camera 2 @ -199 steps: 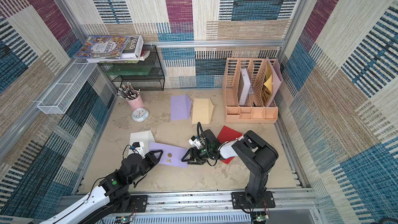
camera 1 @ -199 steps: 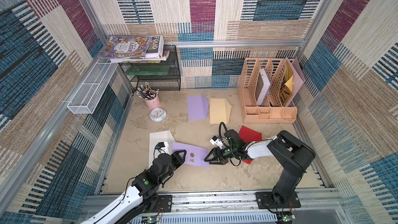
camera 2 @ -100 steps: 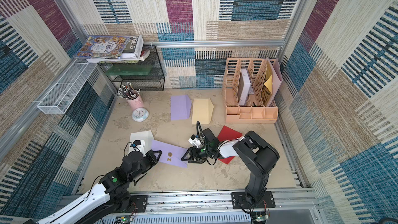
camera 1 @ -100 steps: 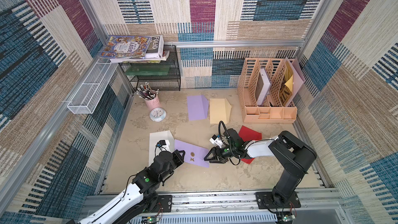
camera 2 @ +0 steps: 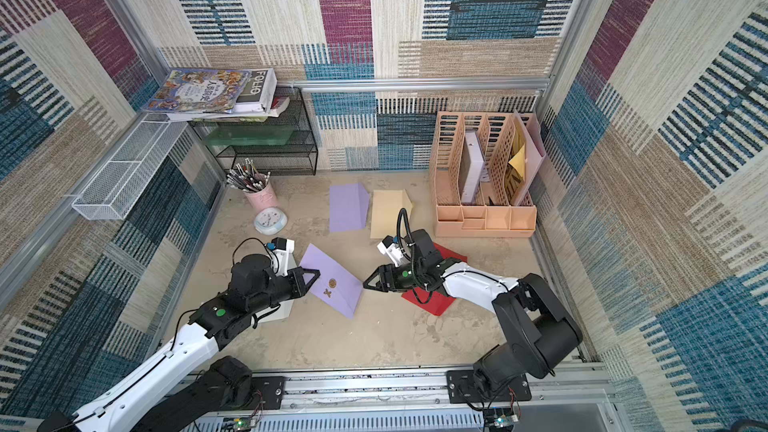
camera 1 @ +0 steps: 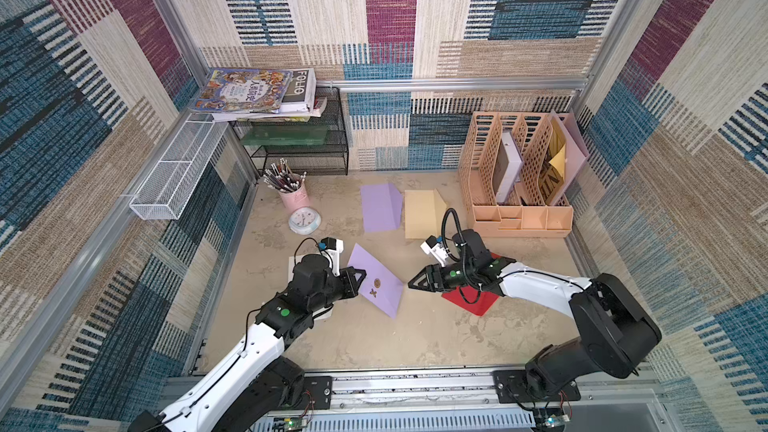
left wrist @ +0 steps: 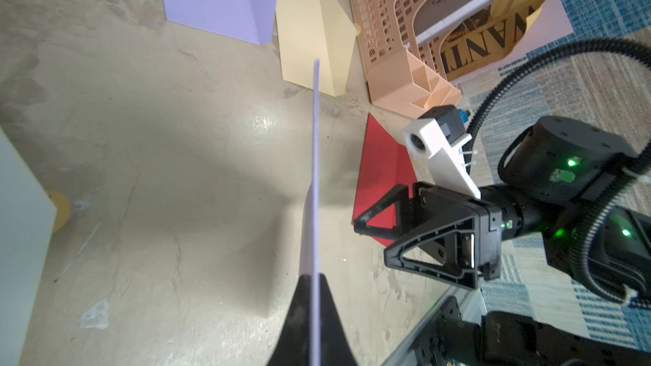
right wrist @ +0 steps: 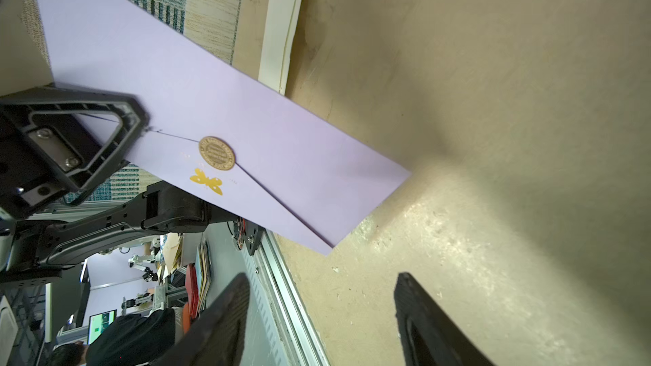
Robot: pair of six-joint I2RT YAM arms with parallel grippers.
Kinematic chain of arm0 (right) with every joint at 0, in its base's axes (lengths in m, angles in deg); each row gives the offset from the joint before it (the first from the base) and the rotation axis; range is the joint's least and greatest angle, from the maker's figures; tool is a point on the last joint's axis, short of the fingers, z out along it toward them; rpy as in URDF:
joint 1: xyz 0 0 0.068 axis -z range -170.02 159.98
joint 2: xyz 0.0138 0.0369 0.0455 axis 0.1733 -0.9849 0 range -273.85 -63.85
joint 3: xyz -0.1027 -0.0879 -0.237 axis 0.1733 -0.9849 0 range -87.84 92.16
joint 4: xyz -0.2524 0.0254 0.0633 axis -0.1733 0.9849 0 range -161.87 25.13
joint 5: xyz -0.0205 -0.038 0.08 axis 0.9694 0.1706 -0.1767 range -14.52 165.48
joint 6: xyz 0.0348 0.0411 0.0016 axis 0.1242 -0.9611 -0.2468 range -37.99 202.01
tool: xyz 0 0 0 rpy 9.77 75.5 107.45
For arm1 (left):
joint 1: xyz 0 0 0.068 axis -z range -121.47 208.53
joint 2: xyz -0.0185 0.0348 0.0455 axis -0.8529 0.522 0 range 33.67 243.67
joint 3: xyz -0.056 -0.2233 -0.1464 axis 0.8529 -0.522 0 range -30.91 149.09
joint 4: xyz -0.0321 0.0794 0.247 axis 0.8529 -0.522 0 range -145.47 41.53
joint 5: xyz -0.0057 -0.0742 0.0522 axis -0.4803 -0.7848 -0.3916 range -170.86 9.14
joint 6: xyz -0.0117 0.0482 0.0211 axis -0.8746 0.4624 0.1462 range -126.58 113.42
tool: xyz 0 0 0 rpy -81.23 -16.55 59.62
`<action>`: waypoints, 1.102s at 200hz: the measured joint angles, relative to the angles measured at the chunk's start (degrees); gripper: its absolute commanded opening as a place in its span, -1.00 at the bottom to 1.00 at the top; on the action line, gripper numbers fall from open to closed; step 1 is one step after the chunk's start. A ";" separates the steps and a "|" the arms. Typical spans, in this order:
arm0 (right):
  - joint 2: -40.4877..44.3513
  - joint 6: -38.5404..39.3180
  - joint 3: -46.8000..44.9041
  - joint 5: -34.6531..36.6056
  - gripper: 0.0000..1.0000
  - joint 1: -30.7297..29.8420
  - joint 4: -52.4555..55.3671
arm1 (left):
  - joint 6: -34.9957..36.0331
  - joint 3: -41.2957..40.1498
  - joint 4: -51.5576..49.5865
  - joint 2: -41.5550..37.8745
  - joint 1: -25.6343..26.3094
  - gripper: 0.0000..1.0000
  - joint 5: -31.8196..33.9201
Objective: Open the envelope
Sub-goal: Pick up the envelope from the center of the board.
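Your left jaws are clamped tight on one edge of the lilac envelope [camera 1: 380, 284]. They hold it lifted and tilted over the tabletop [camera 1: 374, 338] between the two arms, so its flap side, with the round gold seal [right wrist: 216, 153] and butterfly sticker [right wrist: 206, 181], faces the right arm. That looks deliberate: it presents the flap where your right jaws can reach it. Those stand parted and empty, just beside the envelope's free edge but not touching it, to the left of the red envelope [camera 1: 473, 303]. The flap is sealed shut; I judge the next move is catching its edge near the seal.
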 measured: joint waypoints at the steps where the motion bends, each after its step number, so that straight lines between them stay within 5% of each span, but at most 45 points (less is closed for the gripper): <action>1: 0.15 0.09 -0.04 -0.02 0.35 0.07 0.00 | 0.13 0.04 0.15 0.11 -0.04 -1.00 -0.26; 57: 6.51 -5.25 -7.56 -0.83 0.36 0.79 -9.14 | -2.71 -5.27 10.08 -3.89 -4.44 -1.00 -3.80; 116: 7.48 -28.00 -16.85 8.17 0.44 -3.32 -38.45 | -13.94 -13.88 26.69 -5.73 -4.79 -1.00 8.39; 186: -10.84 -46.82 -4.76 15.13 0.28 -9.11 -64.24 | -20.74 -4.90 52.52 12.79 -4.44 -1.00 15.37; 220: -22.10 -56.52 -0.46 17.05 0.20 -10.36 -78.62 | -23.30 -3.78 56.96 14.95 -3.37 -1.00 15.85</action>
